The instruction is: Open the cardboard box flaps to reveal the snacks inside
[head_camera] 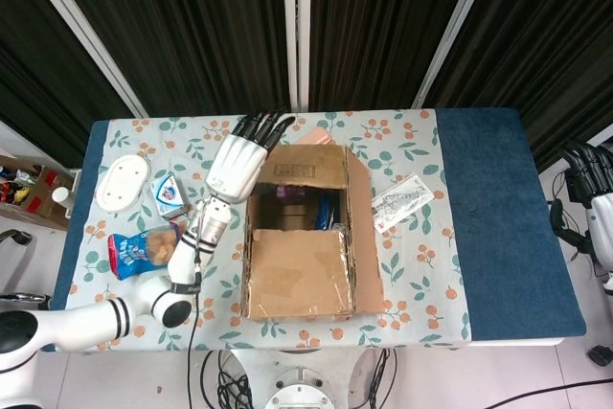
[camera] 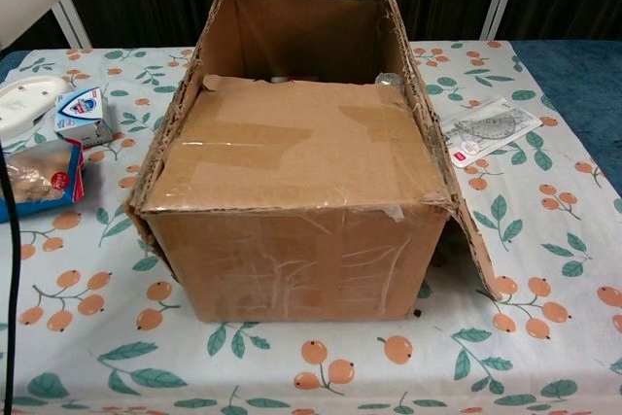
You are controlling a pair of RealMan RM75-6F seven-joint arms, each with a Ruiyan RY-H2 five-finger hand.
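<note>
Desk [head_camera: 498, 227] with leaf cloth | left robot hand [head_camera: 239, 162] flat, fingers apart, holds nothing, at far flap [head_camera: 305, 166] | near flap [camera: 292, 143] shut, toward desk front edge | right robot hand [head_camera: 594, 179] at far right edge, cannot tell

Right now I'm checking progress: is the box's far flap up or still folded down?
Up. The far flap stands raised with the left hand on it, exposing packets inside the box; the near flap still lies flat.

We see the counter [head_camera: 498, 227] carrying a cardboard box [head_camera: 297, 270] at centre, a white dish [head_camera: 124, 183], a snack packet and a soap box toward nine o'clock, and a clear packet [head_camera: 401, 201] toward three.
</note>
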